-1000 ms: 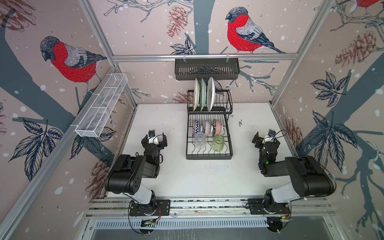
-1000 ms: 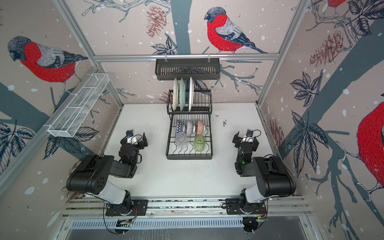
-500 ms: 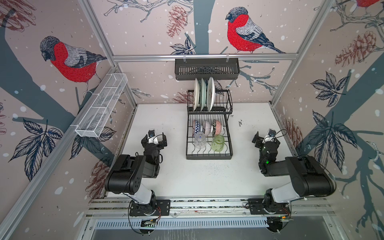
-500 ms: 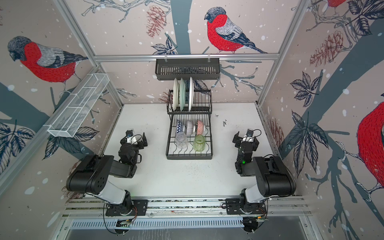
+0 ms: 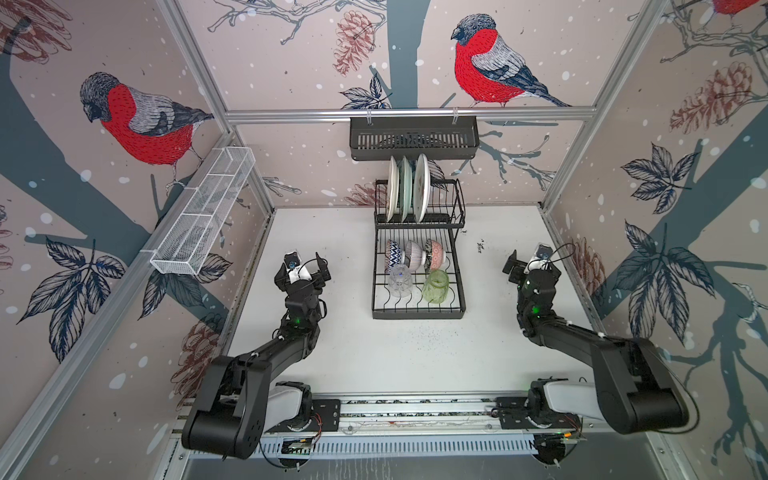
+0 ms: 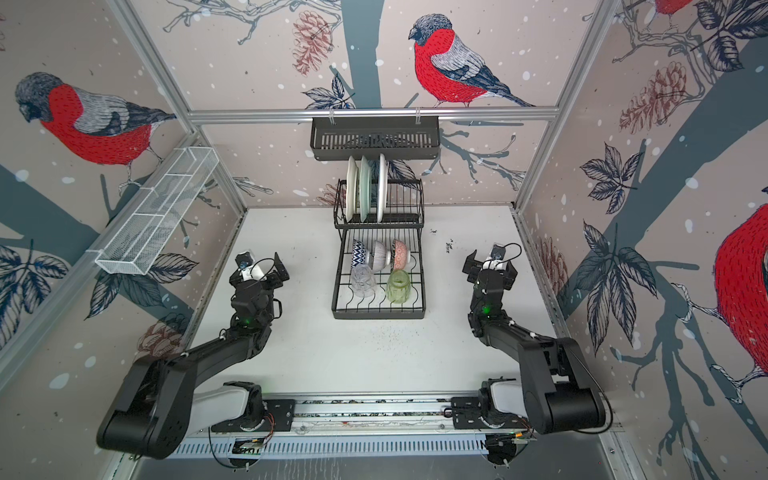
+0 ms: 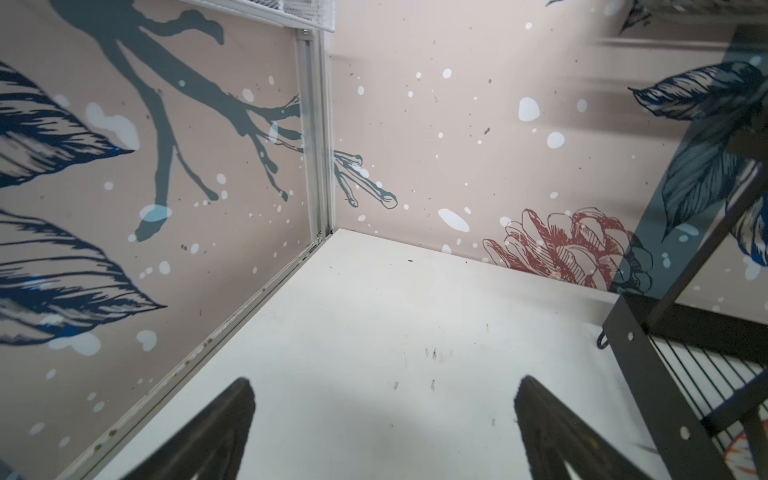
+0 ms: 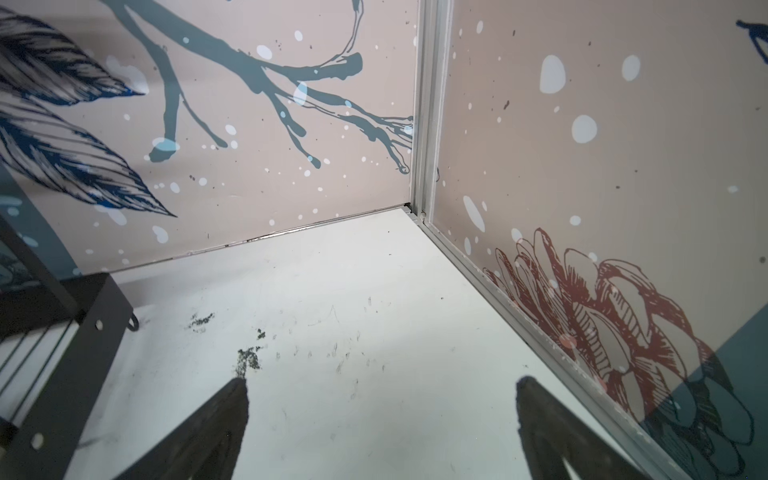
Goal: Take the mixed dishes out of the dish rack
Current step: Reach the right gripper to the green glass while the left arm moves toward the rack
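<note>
**Twin black arms on a silver rail**

The left arm [image 5: 286, 349] and right arm [image 5: 582, 336] look alike. Each has matte black, blocky links with rounded joint housings. Each joins a white shoulder segment [image 5: 286, 405], which is fixed to a black base plate [image 5: 328, 409]. The plates sit on a silver rail [image 5: 415, 410] along the bench's near edge. A small green light [image 5: 296, 320] glows near each wrist. The left tool [image 5: 302, 272] and right tool [image 5: 532, 266] have dark, tapered fingers [image 7: 232, 419]. Each also carries a white wrist camera [image 5: 293, 261] with a thin black looped cable [image 5: 567, 245].
</note>
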`<state>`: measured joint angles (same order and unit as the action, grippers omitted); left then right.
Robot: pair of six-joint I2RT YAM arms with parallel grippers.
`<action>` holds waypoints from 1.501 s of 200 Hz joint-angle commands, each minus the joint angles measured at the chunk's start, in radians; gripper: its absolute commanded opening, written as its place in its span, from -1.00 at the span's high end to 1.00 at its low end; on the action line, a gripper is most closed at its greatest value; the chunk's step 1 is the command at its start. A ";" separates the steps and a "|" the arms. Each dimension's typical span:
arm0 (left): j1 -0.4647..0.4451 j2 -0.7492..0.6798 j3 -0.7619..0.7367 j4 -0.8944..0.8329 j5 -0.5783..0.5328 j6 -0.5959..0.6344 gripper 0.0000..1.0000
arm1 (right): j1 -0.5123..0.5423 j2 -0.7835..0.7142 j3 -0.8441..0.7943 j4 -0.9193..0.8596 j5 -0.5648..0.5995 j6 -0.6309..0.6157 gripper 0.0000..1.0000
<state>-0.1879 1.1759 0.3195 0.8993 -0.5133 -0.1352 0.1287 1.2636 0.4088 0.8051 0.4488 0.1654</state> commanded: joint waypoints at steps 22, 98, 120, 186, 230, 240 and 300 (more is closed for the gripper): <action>-0.070 -0.185 0.082 -0.421 -0.149 -0.230 -0.96 | 0.105 -0.151 0.095 -0.435 -0.080 0.138 -0.99; -0.073 -0.109 0.162 -0.646 0.172 -0.420 -0.96 | 0.393 -0.195 0.257 -0.871 -0.376 0.256 -0.99; -0.073 -0.075 0.190 -0.661 0.202 -0.406 -0.96 | 0.436 -0.187 0.261 -0.860 -0.399 0.288 -0.99; -0.074 -0.083 0.193 -0.658 0.294 -0.406 -0.96 | 0.536 0.007 0.353 -0.841 -0.397 0.352 -0.99; -0.074 -0.118 0.176 -0.663 0.293 -0.406 -0.96 | 0.619 0.147 0.443 -0.884 -0.283 0.360 -0.99; -0.075 -0.121 0.174 -0.660 0.295 -0.406 -0.96 | 0.626 0.177 0.456 -0.888 -0.271 0.366 -0.99; -0.075 -0.128 0.171 -0.660 0.306 -0.393 -0.96 | 0.634 0.294 0.506 -0.898 -0.193 0.435 -1.00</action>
<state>-0.2630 1.0546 0.4957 0.2272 -0.2115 -0.5343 0.7624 1.5341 0.9005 -0.0818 0.2020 0.5568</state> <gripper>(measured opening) 0.978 0.997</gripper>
